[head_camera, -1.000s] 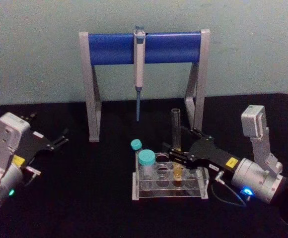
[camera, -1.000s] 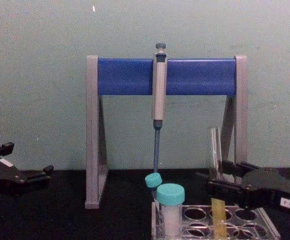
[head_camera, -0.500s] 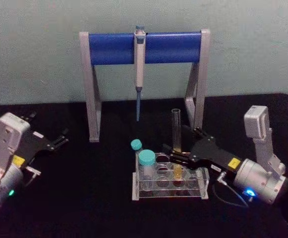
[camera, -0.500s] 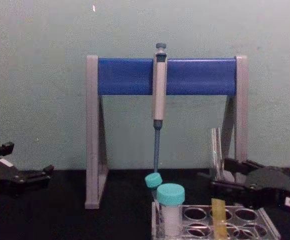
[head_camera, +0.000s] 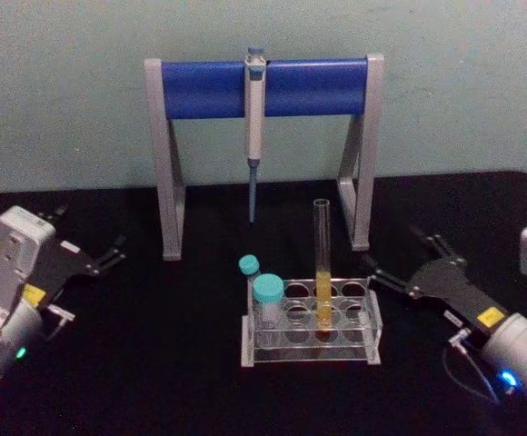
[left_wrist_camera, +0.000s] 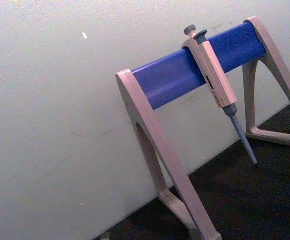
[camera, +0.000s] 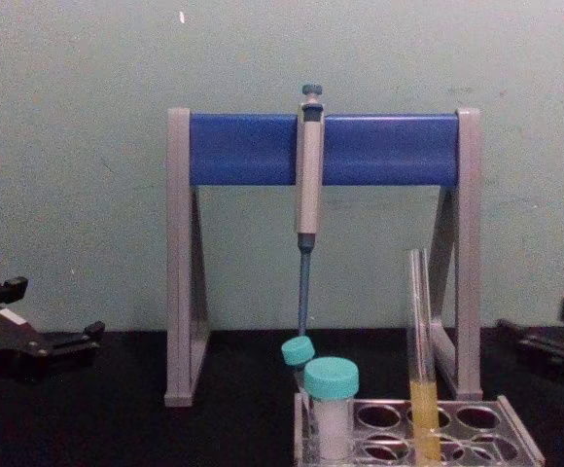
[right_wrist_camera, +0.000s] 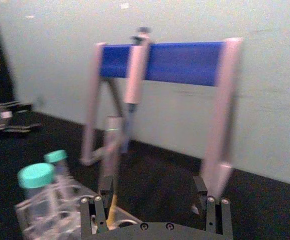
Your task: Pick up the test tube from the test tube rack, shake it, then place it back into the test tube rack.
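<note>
In the head view the test tube (head_camera: 322,263) stands upright in a middle hole of the test tube rack (head_camera: 311,328), at the tabletop's (head_camera: 173,363) centre. The right gripper (head_camera: 397,259) sits at 3 o'clock of the rack, apart from it, jaws open and empty. The left gripper (head_camera: 115,252) rests at 9 o'clock, well apart, jaws fully open, holding nothing. Two teal-capped tubes (head_camera: 267,302) occupy the rack's left end; the pipette stand (head_camera: 262,89) rises at 12 o'clock. In the chest view the tube's yellow liquid (camera: 424,418) fills its lower part. The right wrist view shows both fingers (right_wrist_camera: 99,212) spread wide.
</note>
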